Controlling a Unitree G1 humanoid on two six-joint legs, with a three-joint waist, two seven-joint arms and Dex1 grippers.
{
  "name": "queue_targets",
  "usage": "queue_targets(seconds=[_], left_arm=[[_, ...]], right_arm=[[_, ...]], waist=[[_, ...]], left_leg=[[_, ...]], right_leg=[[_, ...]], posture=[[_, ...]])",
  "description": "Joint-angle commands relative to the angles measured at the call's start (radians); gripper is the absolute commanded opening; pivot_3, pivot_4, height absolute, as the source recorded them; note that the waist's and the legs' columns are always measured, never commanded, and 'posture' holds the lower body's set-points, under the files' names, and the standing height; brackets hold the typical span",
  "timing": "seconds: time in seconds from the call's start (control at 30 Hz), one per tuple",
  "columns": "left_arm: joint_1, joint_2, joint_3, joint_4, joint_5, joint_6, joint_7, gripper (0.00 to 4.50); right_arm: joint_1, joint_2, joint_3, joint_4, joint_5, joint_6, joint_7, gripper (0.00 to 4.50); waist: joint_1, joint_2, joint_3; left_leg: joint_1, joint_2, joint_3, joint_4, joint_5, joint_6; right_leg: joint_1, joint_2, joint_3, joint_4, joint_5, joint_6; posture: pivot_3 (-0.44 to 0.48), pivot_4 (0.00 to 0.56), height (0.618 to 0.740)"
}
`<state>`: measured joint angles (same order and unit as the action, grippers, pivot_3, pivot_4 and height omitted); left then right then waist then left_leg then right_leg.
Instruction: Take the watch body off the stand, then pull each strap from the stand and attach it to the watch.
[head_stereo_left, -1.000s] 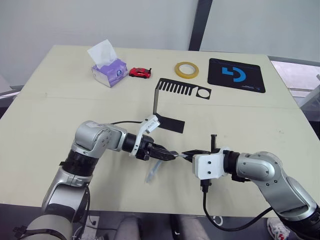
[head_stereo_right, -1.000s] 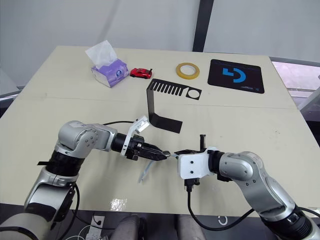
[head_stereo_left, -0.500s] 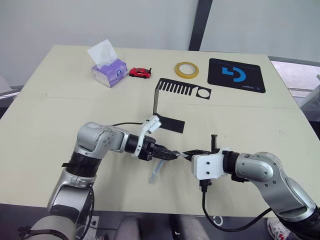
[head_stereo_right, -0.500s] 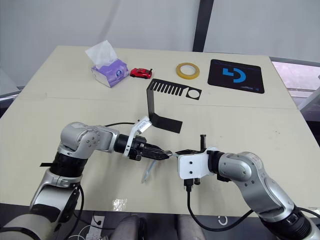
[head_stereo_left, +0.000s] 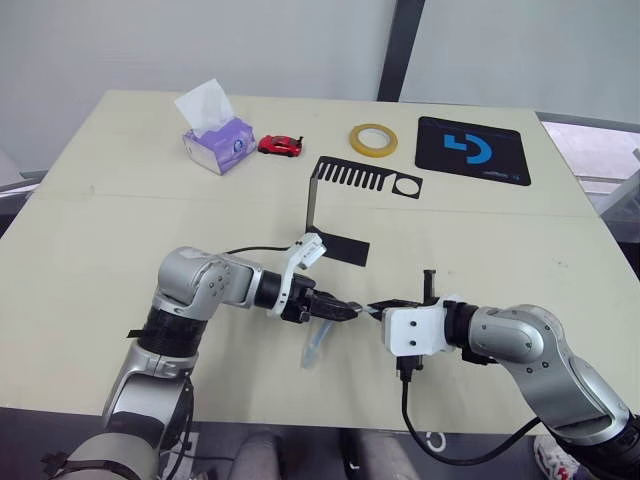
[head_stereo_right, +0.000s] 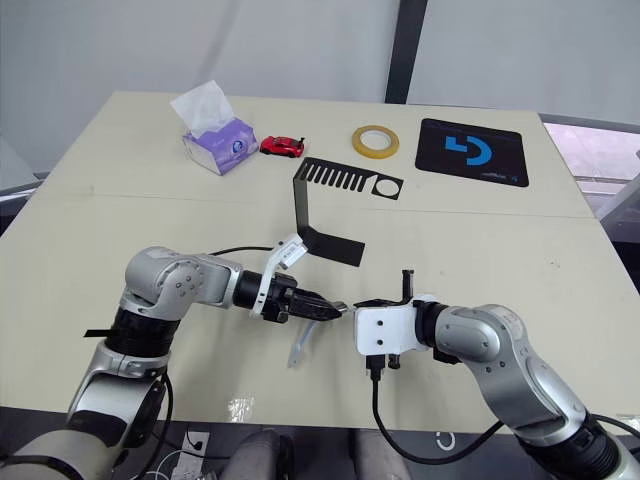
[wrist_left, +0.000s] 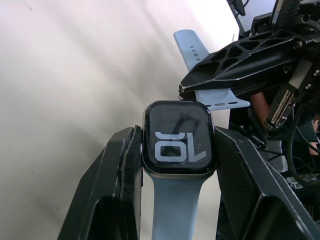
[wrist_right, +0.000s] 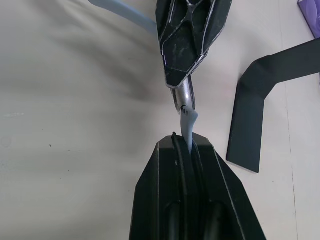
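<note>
I see the small rounded-square watch body (wrist_left: 178, 138), black screen lit, one pale blue-grey strap (head_stereo_left: 318, 341) already attached and hanging toward the table's near edge. The second strap (wrist_left: 202, 65) meets its free end. The black bent-metal stand (head_stereo_left: 345, 203) stands mid-table, empty.

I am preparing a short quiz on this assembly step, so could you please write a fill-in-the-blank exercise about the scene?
1. The left gripper is shut on the ____.
2. The right gripper pinches a pale blue-grey ____.
3. The strap already fitted to the watch body hangs toward the ____.
4. The stand now carries ____ straps.

Missing words: watch body; strap; table; no
</note>
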<state>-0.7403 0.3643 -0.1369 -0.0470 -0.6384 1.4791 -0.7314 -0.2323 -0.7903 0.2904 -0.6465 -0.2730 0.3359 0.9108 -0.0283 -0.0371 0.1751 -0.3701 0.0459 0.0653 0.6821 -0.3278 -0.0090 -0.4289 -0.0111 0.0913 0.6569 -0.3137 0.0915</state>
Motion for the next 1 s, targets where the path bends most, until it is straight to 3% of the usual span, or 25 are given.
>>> queue_targets(seconds=[0.03,0.43,1.0], left_arm=[[-0.009,-0.017,0.004,-0.050,-0.027,0.010,0.014,1.71],[-0.030,-0.069,0.053,-0.052,-0.033,0.133,0.096,1.71],[-0.035,-0.104,0.097,-0.015,-0.157,0.135,0.237,1.71]], right_arm=[[-0.021,0.011,0.002,-0.050,-0.001,-0.004,0.003,0.00],[-0.033,0.009,0.007,-0.029,-0.039,-0.025,0.007,0.00],[-0.038,0.022,0.026,-0.024,-0.082,-0.010,0.016,0.00]], waist=[[0.000,0.000,0.000],[0.000,0.000,0.000],[0.000,0.000,0.000]], left_leg=[[0.000,0.000,0.000,0.000,0.000,0.000],[0.000,0.000,0.000,0.000,0.000,0.000],[0.000,0.000,0.000,0.000,0.001,-0.004]], right_leg=[[0.000,0.000,0.000,0.000,0.000,0.000],[0.000,0.000,0.000,0.000,0.000,0.000],[0.000,-0.001,0.000,0.000,0.000,0.000]], posture=[[0.000,0.150,0.738],[0.000,0.150,0.738],[0.000,0.150,0.738]])
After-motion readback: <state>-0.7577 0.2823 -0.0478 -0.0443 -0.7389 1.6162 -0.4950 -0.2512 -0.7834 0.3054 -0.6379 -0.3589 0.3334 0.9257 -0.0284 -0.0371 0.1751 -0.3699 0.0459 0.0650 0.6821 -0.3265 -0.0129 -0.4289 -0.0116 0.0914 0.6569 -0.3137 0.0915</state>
